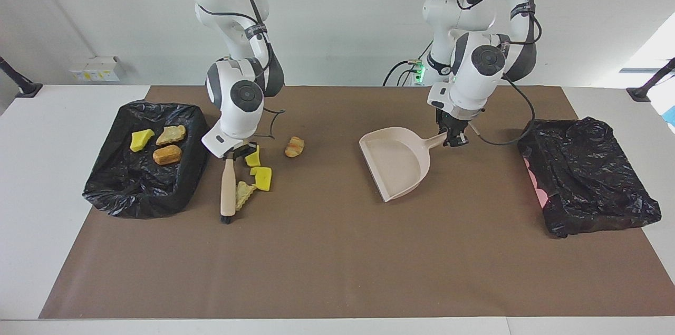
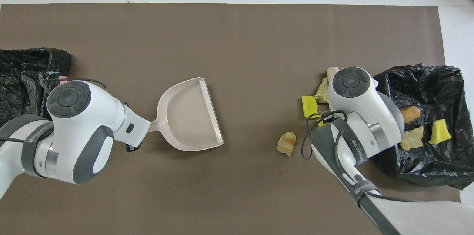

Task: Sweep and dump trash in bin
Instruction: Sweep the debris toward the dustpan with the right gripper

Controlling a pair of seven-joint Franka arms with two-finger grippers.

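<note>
My right gripper (image 1: 231,153) is shut on the handle of the beige brush (image 1: 228,190), whose bristles rest on the mat. Loose trash lies beside the brush: a flaky pastry piece (image 1: 244,194) against it, two yellow wedges (image 1: 262,178) (image 1: 253,158), and a croissant-like piece (image 1: 294,146) nearer the middle. The black-lined bin (image 1: 134,195) at the right arm's end holds a yellow wedge (image 1: 141,139) and two bread pieces (image 1: 167,154). My left gripper (image 1: 452,139) is shut on the handle of the beige dustpan (image 1: 393,163), its mouth facing the trash. From overhead the dustpan (image 2: 189,114) is empty.
A second black-lined bin (image 1: 585,176) with nothing showing in it stands at the left arm's end of the table. Brown mat (image 1: 327,261) covers the table; bare mat lies between the dustpan and the croissant-like piece (image 2: 287,143).
</note>
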